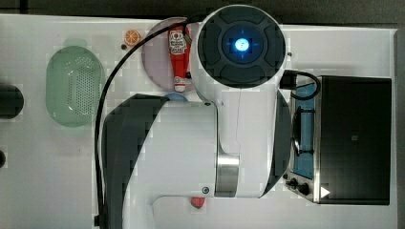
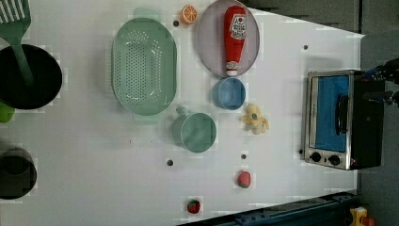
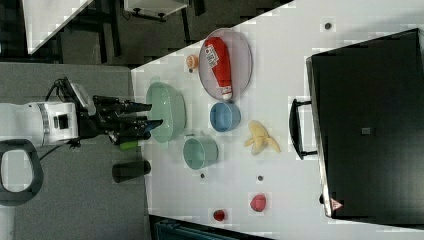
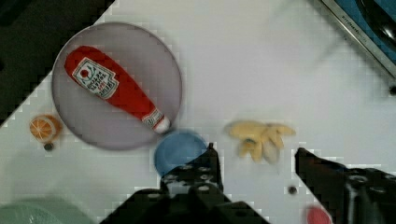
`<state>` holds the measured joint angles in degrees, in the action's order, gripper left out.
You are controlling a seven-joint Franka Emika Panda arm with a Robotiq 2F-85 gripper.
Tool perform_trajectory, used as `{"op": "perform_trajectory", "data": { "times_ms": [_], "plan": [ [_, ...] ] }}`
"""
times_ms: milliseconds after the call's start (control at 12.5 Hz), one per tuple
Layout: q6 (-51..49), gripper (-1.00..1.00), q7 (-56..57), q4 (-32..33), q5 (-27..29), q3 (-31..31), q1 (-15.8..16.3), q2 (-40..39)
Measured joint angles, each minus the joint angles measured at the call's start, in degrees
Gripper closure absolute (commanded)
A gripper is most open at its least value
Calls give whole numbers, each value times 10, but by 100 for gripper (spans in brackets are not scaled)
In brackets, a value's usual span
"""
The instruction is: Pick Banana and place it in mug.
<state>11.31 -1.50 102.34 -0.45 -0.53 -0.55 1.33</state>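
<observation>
While your gripper (image 4: 254, 161) hangs high above the table (image 2: 94, 179) with its jaws parted and nothing between them, you are at the very first step: the reach for the banana (image 4: 260, 138) is under way. In the right view the gripper (image 3: 150, 114) only looks well off to the right view's left because of its height; it is over the table, near above the banana and cups.

In the wrist view the banana shows just ahead of the gap between the fingers (image 4: 205, 168), lying flat and untouched on bare tabletop. It looks half-peeled, its flaps splayed out — so the next move, as I judge it, calls for a descent over the thicker body, with the jaws turned to close across its narrow width rather than on a loose flap.

The mug (image 2: 195, 132) stands upright and empty, near the banana (image 2: 255, 119) but apart from it, on the left view's left of it. The blue cup (image 2: 229, 92) sits close to both — don't mistake it for the target.
</observation>
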Motion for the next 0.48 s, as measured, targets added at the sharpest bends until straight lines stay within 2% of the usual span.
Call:
{"op": "perform_trajectory", "data": {
  "times_ms": [240, 480],
  "plan": [
    [-100, -99, 0, 72, 18, -17, 5, 102],
    [-100, -100, 13, 78, 15, -18, -1, 167]
  ]
}}
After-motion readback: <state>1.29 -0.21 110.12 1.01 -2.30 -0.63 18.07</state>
